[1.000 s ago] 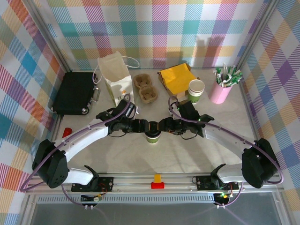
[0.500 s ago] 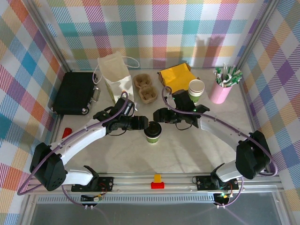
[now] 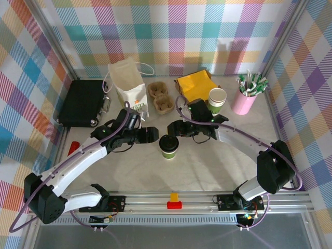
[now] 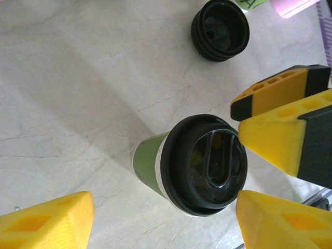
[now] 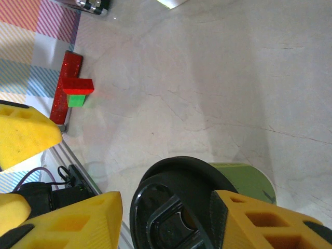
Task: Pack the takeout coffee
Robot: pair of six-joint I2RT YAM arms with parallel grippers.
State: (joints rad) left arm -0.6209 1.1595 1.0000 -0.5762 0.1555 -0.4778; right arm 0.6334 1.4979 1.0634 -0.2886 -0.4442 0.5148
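Observation:
The takeout coffee (image 3: 168,146) stands upright on the marble table, a green cup with a cream band and a black lid (image 4: 205,165), and nothing touches it. My left gripper (image 3: 152,134) hovers just to its left, wide open, and its yellow fingers (image 4: 49,220) frame the cup from above. My right gripper (image 3: 172,128) hangs just behind and above the cup, open, with the lid (image 5: 176,207) showing below the gap between its fingers (image 5: 72,223). In the left wrist view the right gripper's fingers (image 4: 280,122) are beside the lid.
Along the back stand a white paper bag (image 3: 127,85), a pulp cup carrier (image 3: 161,97), yellow napkins (image 3: 196,85), a lidless cup (image 3: 217,98) and a pink holder of stirrers (image 3: 246,96). A black case (image 3: 83,102) lies at the left. A spare black lid (image 4: 220,28) lies behind the cup.
Both grippers were at the cup's lid a second ago. The left one has drawn back to the left and the right one has pulled back; the cup now stands alone.

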